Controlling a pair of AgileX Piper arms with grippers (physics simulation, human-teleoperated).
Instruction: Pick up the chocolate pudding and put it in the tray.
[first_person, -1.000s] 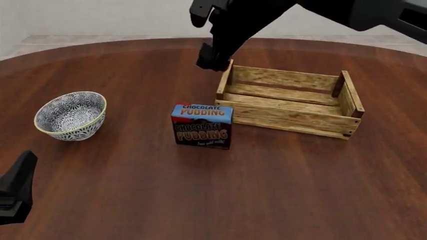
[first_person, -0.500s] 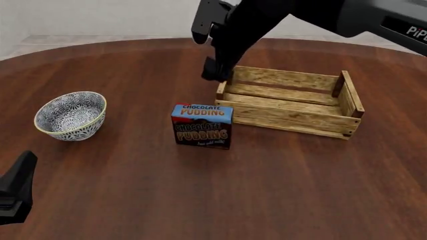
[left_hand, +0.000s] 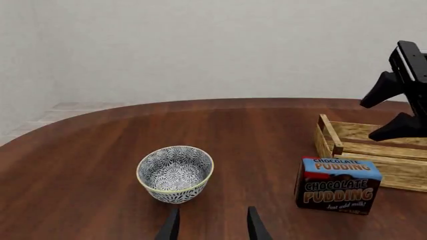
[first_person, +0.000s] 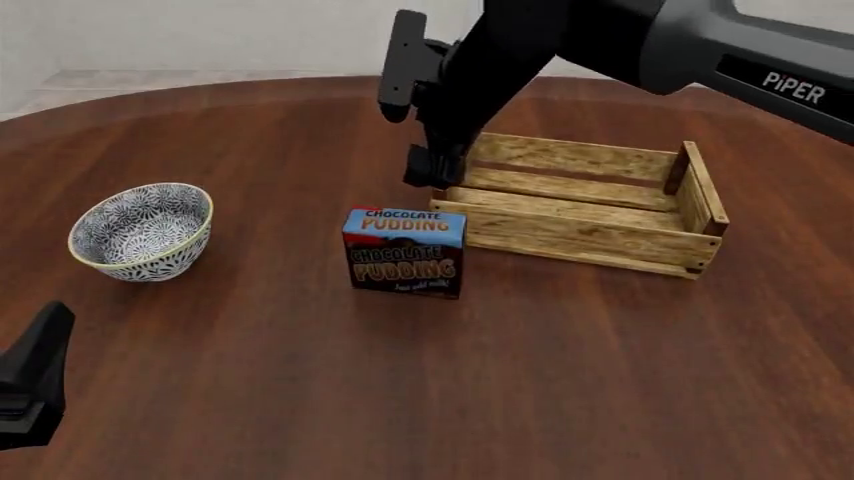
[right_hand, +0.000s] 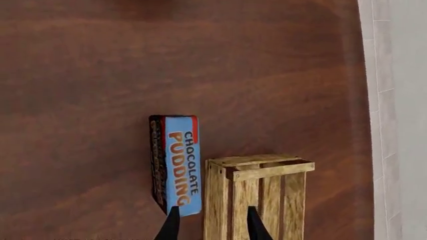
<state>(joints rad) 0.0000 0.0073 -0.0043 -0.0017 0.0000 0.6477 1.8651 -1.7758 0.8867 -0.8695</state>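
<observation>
Pudding (first_person: 404, 252) just beside tray (first_person: 582, 240) edge

chocolate pudding (first_person: 404, 252): upright carton on table | tray (first_person: 582, 203): light-wood crate, just beside, apart

- A small round ceramic bowl (first_person: 142, 231), white with a dense dark-blue floral pattern inside and out and a thin yellowish rim, stands upright and holds nothing.
- A round, dark reddish-brown wooden table (first_person: 441, 390) with visible grain carries the bowl, which sits well in from the table's left edge.
- Beyond the table's far edge from the bowl: a plain pale wall (left_hand: 200, 45) and light tiled floor (left_hand: 60, 112).
</observation>
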